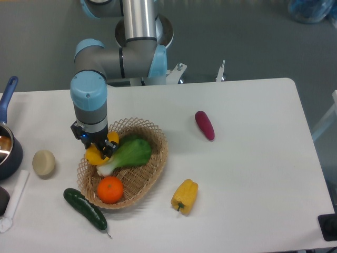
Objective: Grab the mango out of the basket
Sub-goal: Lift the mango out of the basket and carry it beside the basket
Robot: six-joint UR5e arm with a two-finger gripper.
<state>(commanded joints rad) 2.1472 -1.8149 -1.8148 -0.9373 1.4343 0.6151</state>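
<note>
The mango (93, 156) is a yellow fruit at the left end of the wicker basket (152, 167), mostly covered by the gripper. Its yellow skin shows on both sides of the fingers. My gripper (102, 148) points straight down onto it, and its black fingers (109, 147) sit against the fruit and grip it. The mango is at the level of the basket's left rim, next to the leafy green vegetable (129, 153).
An orange (110, 190) lies in the basket's front. A yellow bell pepper (184, 195), a cucumber (84, 208), a purple eggplant (204, 125) and a pale round item (43, 163) lie on the table. A blue pot (6, 150) stands at the left edge.
</note>
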